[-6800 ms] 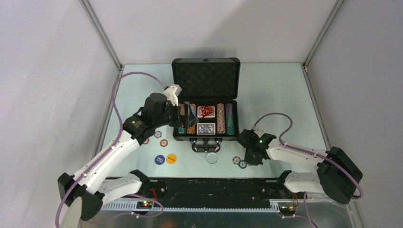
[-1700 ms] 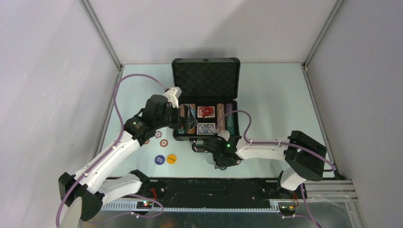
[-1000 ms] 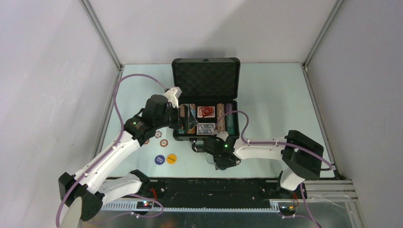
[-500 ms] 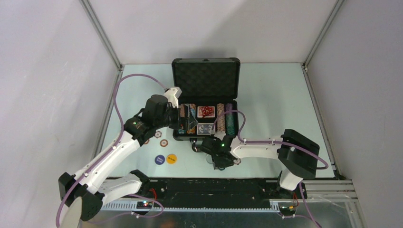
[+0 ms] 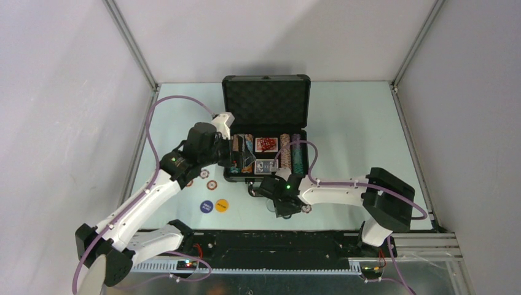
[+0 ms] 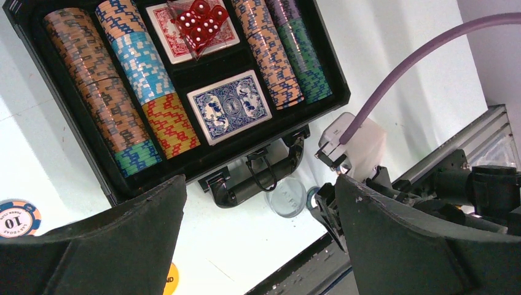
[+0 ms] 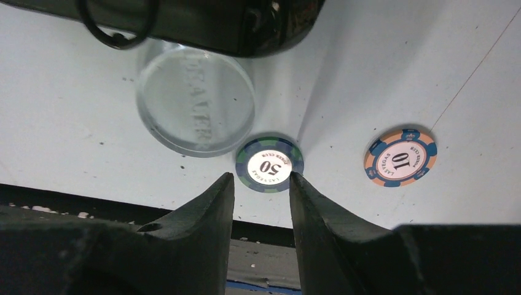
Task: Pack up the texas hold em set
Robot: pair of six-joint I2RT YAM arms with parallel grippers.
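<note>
- Three loose striped poker chips [image 5: 204, 174] are seen lying flat on the pale table [image 5: 350, 123] left of the case; a blue round button [image 5: 206, 206] and a yellow round button [image 5: 222, 205] are set side by side nearer the arm bases
- The left gripper [image 6: 258, 190] is held over the case's front left corner, its jaws spread wide with nothing between them
- The small black hard case [image 6: 184, 165] is placed mid-table, its lid [image 5: 266, 101] raised upright and lined with dark egg-crate foam, its carry handle [image 6: 258, 178] turned towards the arms
- Inside, from left to right, are laid:
  - an orange-brown chip row [image 6: 92, 86] ending in green
  - an orange, light blue and yellow-red chip row [image 6: 144, 67]
  - a red-backed card deck [image 6: 169, 37] with red dice [image 6: 199, 21] heaped on it, and a blue-backed card deck [image 6: 228, 106] in front of it
  - a salmon chip row [image 6: 264, 49]
  - a purple and green chip row [image 6: 301, 52]
- A clear round dealer button [image 7: 195, 110] is seen just in front of the handle
- The right gripper [image 7: 261, 184] is lowered to the table beside that button, with its jaws part-way apart; a green-and-blue chip marked 50 [image 7: 269, 165] lies flat between the fingertips, and whether it is touched cannot be told
- An orange-and-blue chip marked 10 [image 7: 400, 161] is seen apart to the right
</note>
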